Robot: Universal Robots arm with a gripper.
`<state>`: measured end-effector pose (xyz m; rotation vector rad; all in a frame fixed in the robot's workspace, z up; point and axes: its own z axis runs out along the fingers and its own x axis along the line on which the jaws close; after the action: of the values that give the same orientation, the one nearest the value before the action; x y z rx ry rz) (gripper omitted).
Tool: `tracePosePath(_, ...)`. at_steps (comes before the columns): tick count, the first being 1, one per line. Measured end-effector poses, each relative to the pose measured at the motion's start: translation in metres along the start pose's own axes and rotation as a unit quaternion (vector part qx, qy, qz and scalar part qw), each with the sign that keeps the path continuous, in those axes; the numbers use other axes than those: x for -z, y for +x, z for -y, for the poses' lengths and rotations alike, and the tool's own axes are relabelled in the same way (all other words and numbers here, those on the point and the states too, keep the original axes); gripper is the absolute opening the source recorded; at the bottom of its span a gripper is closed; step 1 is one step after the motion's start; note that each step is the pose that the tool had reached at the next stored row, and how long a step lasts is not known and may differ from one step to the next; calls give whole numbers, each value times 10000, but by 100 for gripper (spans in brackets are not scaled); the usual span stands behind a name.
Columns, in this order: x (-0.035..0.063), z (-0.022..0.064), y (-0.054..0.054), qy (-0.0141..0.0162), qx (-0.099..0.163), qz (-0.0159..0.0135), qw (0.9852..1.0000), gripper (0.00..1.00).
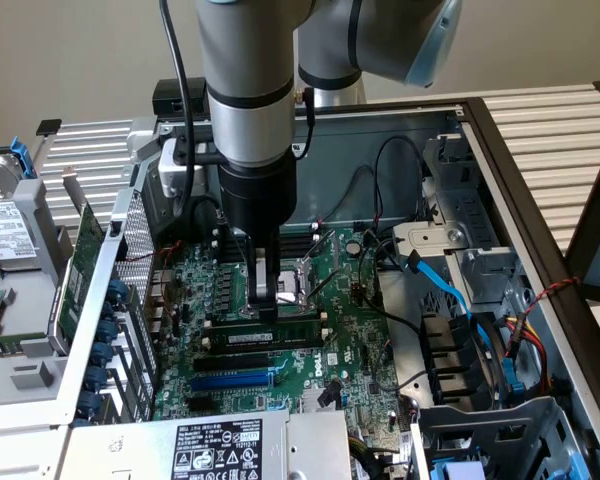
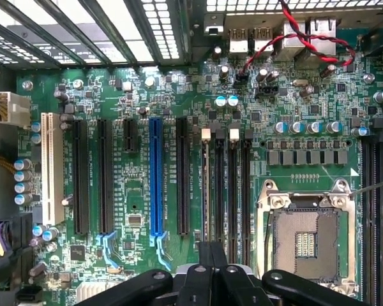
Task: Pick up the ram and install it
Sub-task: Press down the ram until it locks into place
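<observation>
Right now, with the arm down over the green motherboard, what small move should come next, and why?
Probably a short, straight push down. The shut fingers sit on the top edge of the long, thin green ram stick with a white label, which stands upright on the green motherboard. I cannot tell whether it is fully seated.

Green motherboard (image 2: 134,210) with one blue slot (image 2: 156,182), a white slot (image 2: 48,167), black slots (image 2: 182,175), red-black twisted wires (image 2: 306,32).

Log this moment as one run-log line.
fingers: shut | position: low over motherboard, pressing top edge of ram | ram: standing in slot beside CPU socket | held: cannot tell
</observation>
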<state>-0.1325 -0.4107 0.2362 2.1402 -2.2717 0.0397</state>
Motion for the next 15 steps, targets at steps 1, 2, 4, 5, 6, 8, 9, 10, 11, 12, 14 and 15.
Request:
tracePosePath(1, -3, 0, -3, 0, 0, -1, 10000, 10)
tracePosePath(2, -7, -1, -6, 0, 0, -1, 10000, 10)
tracePosePath(4, -13, -2, -15, 0, 0, -2, 10000, 10)
tracePosePath(5, -14, -2, -14, 0, 0, -3, 10000, 10)
tracePosePath(6, -15, -3, -14, -1, 1, -5, 10000, 10)
tracePosePath(8, -17, -4, -15, -2, 0, -7, 10000, 10)
tracePosePath(9, -18, -4, -15, -2, 0, -8, 10000, 10)
tracePosePath(10, -20, -4, -15, -2, 0, -8, 10000, 10)
tracePosePath(11, -23, -4, -15, -2, 0, -9, 10000, 10)
tracePosePath(12, -24, -4, -15, -3, 1, -11, 10000, 10)
tracePosePath(14, -29, -4, -15, -3, 0, -14, 10000, 10)
tracePosePath(15, -34, -4, -16, -2, 0, -16, 10000, 10)
